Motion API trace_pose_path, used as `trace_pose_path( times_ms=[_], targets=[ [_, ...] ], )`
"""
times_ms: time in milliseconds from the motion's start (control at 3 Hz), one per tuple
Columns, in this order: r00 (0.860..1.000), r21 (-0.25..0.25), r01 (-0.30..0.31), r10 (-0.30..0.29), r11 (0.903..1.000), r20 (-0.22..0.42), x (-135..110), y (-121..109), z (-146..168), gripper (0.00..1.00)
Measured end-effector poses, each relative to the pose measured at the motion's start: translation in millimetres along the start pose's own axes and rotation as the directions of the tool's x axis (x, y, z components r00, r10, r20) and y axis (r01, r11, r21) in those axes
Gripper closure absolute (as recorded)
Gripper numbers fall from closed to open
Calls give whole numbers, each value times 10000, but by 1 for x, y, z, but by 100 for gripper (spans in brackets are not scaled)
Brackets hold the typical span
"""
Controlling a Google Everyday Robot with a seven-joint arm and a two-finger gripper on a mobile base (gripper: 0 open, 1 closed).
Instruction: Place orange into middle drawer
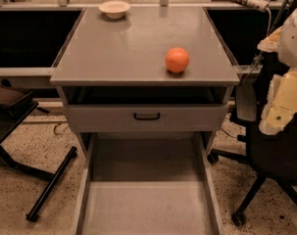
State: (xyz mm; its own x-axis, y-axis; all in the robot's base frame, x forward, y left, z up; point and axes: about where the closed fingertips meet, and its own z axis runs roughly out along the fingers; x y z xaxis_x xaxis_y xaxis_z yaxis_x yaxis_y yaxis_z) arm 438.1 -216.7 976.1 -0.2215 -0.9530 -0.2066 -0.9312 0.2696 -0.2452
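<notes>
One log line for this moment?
orange: on cabinet top | drawer: open | gripper: right edge, away from orange

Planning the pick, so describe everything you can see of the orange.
The orange is a small, round, smooth fruit, evenly orange with a faint highlight on its upper side, and it looks whole. It rests on the grey cabinet top, near the front right edge, with a small shadow under it. Nothing but that surface touches it. The white bowl sits far back on the left. The middle drawer is pulled open below. The tool hangs at the right of the view, apart from the orange.
</notes>
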Motion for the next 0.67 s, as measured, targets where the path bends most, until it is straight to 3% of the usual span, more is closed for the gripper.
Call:
trace_pose_path(
  times_ms=[333,667],
  targets=[
    [9998,143,57,-59,9999,183,-7,-5,1,0],
    [9945,524,718,-755,9960,727,-45,-34,11,0]
  ],
)
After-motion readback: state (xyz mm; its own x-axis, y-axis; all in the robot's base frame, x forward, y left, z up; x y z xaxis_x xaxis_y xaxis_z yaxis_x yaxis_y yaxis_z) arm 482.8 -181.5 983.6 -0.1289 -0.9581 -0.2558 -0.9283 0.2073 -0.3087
